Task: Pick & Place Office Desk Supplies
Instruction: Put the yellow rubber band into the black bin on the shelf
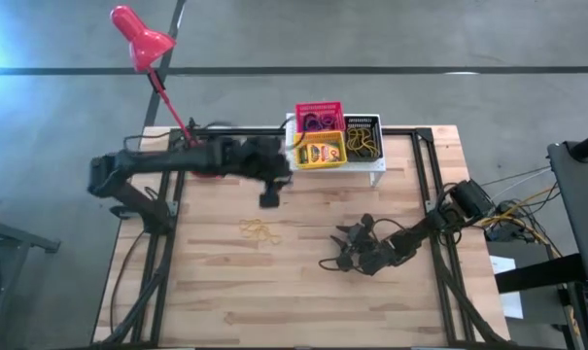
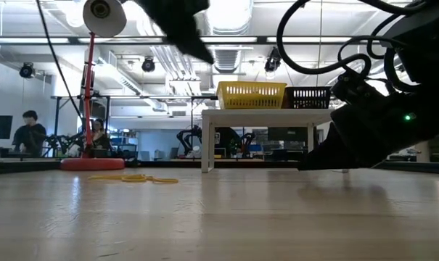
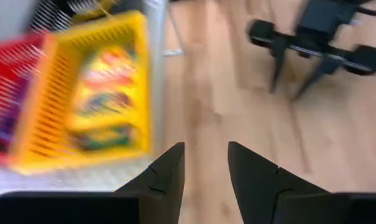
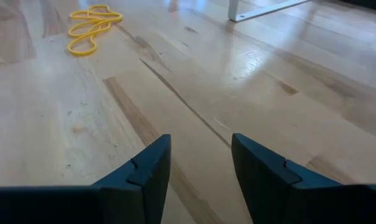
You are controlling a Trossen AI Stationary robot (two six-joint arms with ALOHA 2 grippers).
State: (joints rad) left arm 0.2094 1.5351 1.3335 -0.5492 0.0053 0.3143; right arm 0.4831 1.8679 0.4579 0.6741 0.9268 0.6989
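The left claw (image 3: 204,167) hangs released and empty, its two fingers apart over bare wood, just in front of the white shelf (image 1: 375,165) at the far edge of the surface (image 1: 225,282). Beside it on that shelf sits the yellow basket (image 3: 48,112) with a crayon box (image 3: 104,99) lying flat inside; the pink-red basket (image 1: 319,118) and black basket (image 1: 363,136) stand just beyond.

The right claw (image 4: 200,163) waits low at the right of the surface, fingers apart, holding nothing.

The yellow elastic loops (image 1: 259,230) lie in a loose tangle on the wood between the two arms, nearer the left one. They look light, thin and floppy, lying almost flush with the surface, so a pinch would probably do best straight down where strands cross and bunch. They may stretch or slip out rather than lift cleanly.
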